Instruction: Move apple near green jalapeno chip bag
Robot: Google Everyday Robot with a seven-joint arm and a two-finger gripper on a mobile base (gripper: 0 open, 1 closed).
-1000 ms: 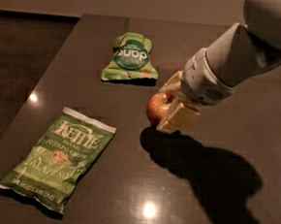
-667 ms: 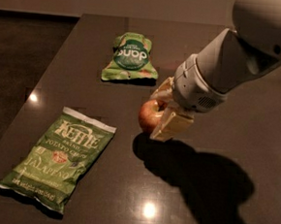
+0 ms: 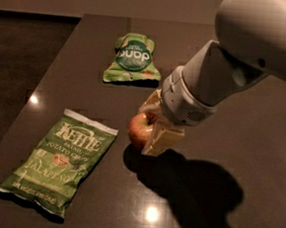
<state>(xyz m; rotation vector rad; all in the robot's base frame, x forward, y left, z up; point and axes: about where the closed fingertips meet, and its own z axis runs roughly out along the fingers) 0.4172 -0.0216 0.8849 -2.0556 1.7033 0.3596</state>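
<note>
The small red and yellow apple is held between my gripper's cream fingers, just above the dark table near its middle. My gripper is shut on the apple, with the white arm reaching in from the upper right. The long light-green Kettle jalapeno chip bag lies flat at the front left, a short gap to the left of the apple.
A smaller squat green pouch with a dark round label lies at the back of the dark table. The table's left edge runs diagonally beside the chip bag. The arm's shadow falls on the table at the front right.
My gripper has carried the apple to the left and toward the front, closer to the Kettle chip bag. Both bags have stayed where they were.
</note>
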